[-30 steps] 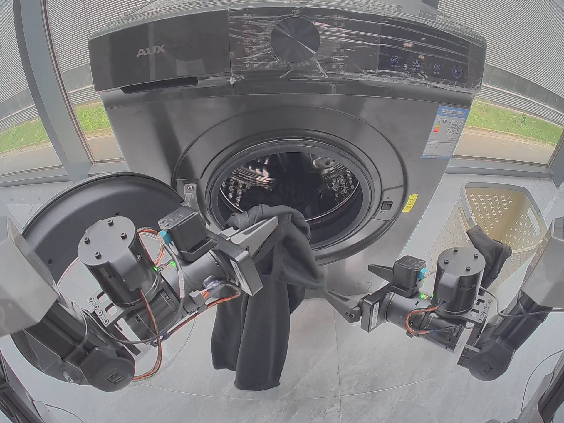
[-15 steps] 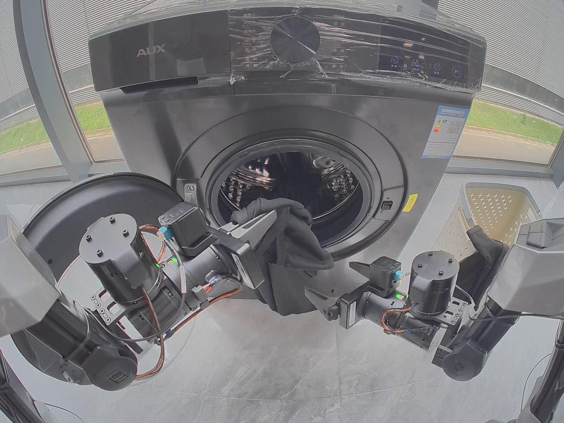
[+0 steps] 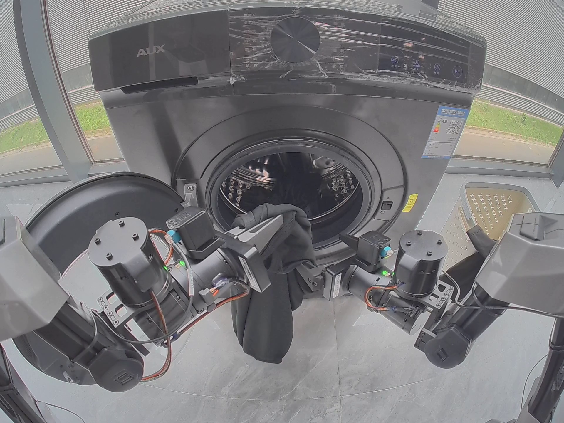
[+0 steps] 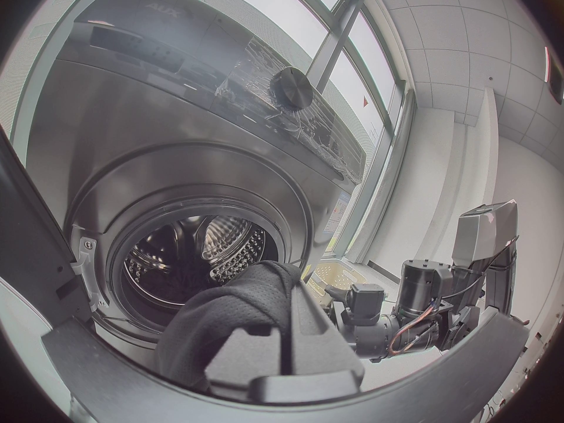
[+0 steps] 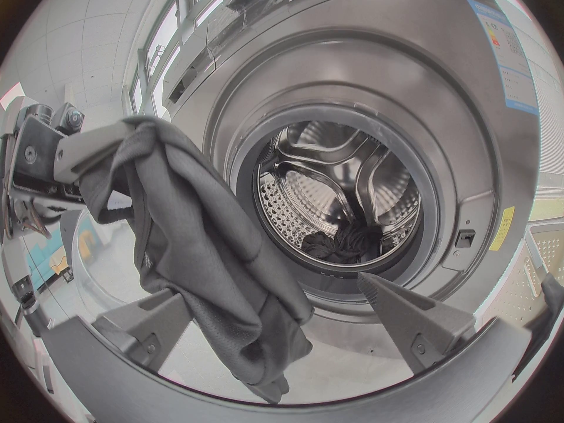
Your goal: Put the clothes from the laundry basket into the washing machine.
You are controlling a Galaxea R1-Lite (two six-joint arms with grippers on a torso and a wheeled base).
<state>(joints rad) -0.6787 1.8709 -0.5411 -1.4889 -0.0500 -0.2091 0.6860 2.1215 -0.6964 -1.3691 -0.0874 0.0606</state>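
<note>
A black garment (image 3: 264,318) hangs from my left gripper (image 3: 273,224), which is shut on its upper fold just in front of the washing machine's open drum (image 3: 294,186). In the left wrist view the gripper (image 4: 288,348) pinches the cloth (image 4: 229,318) below the drum mouth. My right gripper (image 3: 306,277) is open beside the hanging cloth, low in front of the washer. Its fingers (image 5: 411,318) stand wide apart, and the garment (image 5: 205,248) hangs between them, close to the left one. Dark clothes (image 5: 346,245) lie inside the drum. The laundry basket (image 3: 505,207) stands at the right.
The round washer door (image 3: 88,207) is swung open at the left, behind my left arm. A dark piece of clothing (image 3: 479,239) hangs over the basket's near rim, partly hidden by my right arm. Pale tiled floor (image 3: 352,371) lies below the garment.
My right arm has moved left and up towards the garment. The cloth was bunched up half a second ago and now hangs down again, shorter than a second ago. My left gripper keeps its hold.
</note>
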